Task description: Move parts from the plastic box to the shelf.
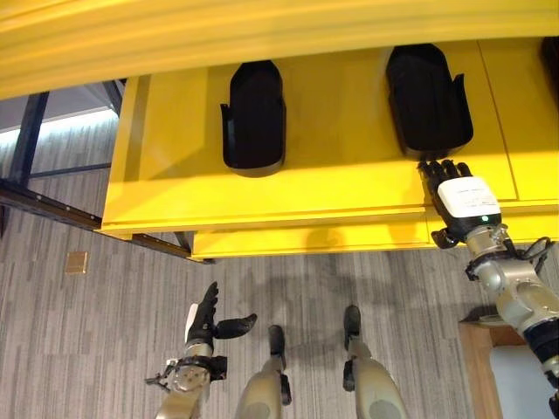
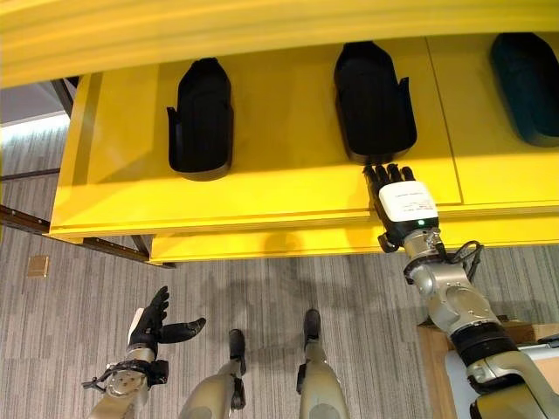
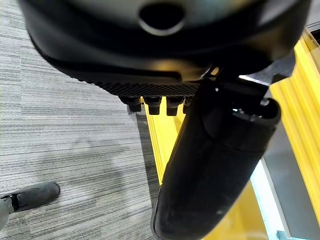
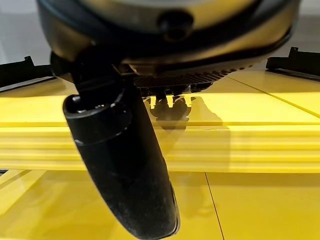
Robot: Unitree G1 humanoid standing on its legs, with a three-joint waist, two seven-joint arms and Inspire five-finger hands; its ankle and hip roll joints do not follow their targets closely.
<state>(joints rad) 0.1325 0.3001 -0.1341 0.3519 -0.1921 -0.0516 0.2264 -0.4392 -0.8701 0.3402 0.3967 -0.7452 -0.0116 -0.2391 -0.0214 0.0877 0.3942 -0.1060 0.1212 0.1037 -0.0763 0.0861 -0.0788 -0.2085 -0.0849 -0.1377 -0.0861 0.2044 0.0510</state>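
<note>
On shelf (image 2: 279,188), right hand (image 2: 403,202) open just near of part (image 2: 374,100); left hand (image 2: 155,325) open, low. Risk: fingers nudge part askew.

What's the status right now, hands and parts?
Right hand open, fingers flat on the yellow shelf, just below a black part. Left hand open, low, idle. Nothing blocking.

Three black moulded parts are lying flat on the yellow shelf (image 2: 262,188), set in a row along it. The left part (image 2: 201,118) is sitting well apart from the middle part (image 2: 374,100); each is showing a rounded end and small side tabs. A third part (image 2: 528,85), looking darker teal, is resting further right on the shelf.
</note>
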